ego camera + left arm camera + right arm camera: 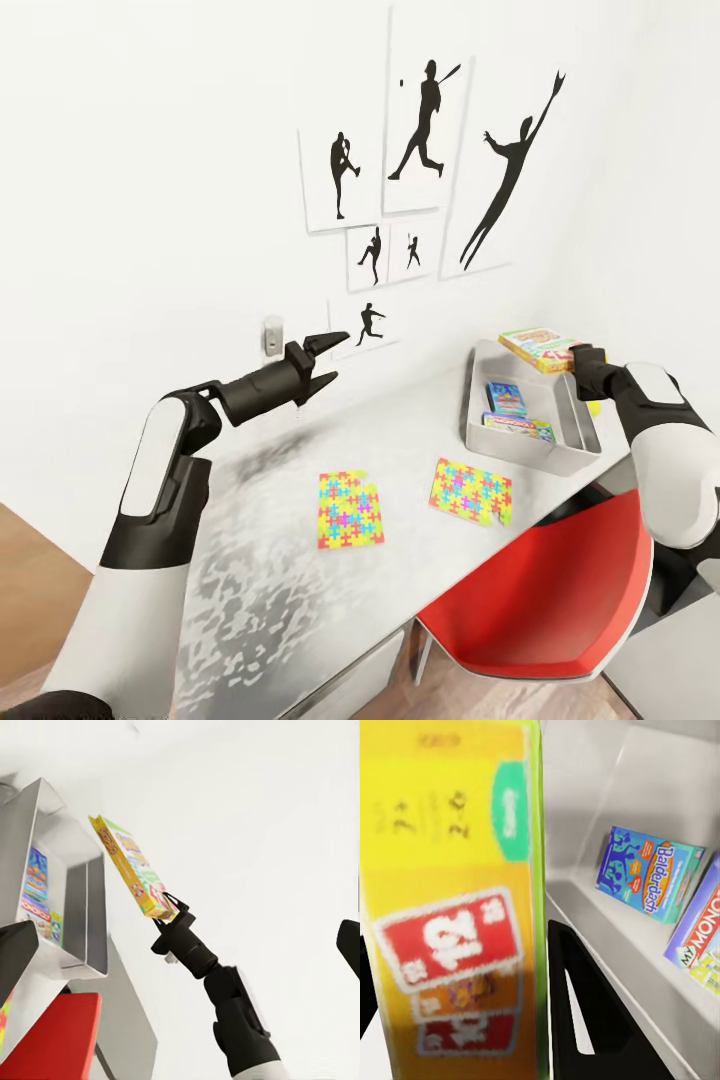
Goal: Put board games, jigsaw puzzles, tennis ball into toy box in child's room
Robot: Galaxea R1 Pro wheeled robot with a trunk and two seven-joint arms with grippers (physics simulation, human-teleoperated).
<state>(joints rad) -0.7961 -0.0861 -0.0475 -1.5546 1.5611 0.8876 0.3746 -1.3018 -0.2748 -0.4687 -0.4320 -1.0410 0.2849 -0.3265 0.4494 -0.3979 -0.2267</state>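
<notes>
the left arm is bent at the elbow and reaches forward, held up in the air. the left gripper [328, 358] has its two black fingers spread apart and holds nothing. the right arm bends in from the side, and the right gripper [583, 358] pinches the yellow game box [541, 348] between its fingers.

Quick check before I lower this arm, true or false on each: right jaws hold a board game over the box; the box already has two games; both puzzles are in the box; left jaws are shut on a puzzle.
1. The right gripper holds the yellow board game above the toy box: true.
2. Two games lie in the box: true, the blue game and the Monopoly game.
3. Both puzzles are in the box: false, the left puzzle and right puzzle lie on the table.
4. The left gripper grips a puzzle: false, open and empty, above the table.
</notes>
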